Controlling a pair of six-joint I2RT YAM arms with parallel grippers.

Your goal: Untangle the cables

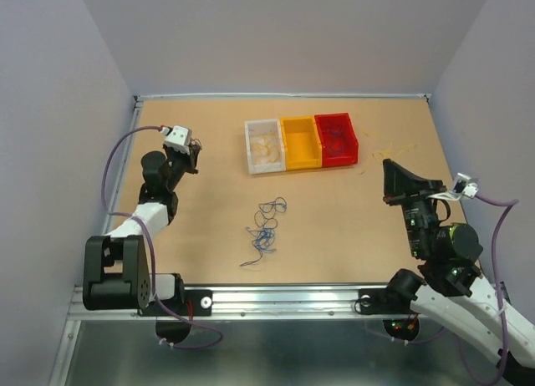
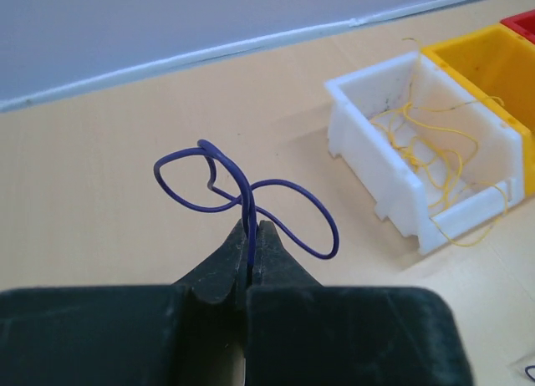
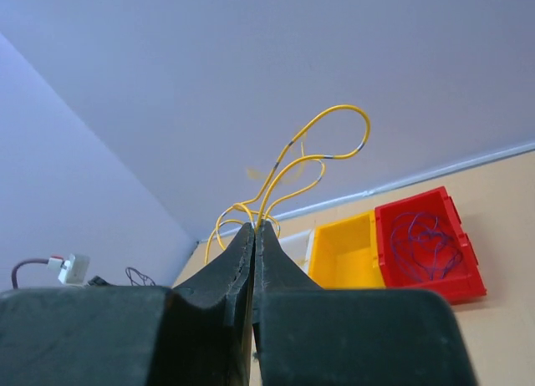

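A loose tangle of thin blue and purple cables (image 1: 266,227) lies on the middle of the tabletop. My left gripper (image 2: 251,227) is shut on a looped purple cable (image 2: 288,198), held above the table at the left (image 1: 194,156). My right gripper (image 3: 255,227) is shut on curly yellow cables (image 3: 322,119), raised on the right side (image 1: 389,165); the yellow strands (image 1: 393,148) trail from its tip toward the bins.
Three small bins stand in a row at the back: a white one (image 1: 265,145) holding yellow wires (image 2: 426,152), a yellow one (image 1: 301,141) and a red one (image 1: 336,138) holding purple wires (image 3: 422,240). Grey walls enclose the table.
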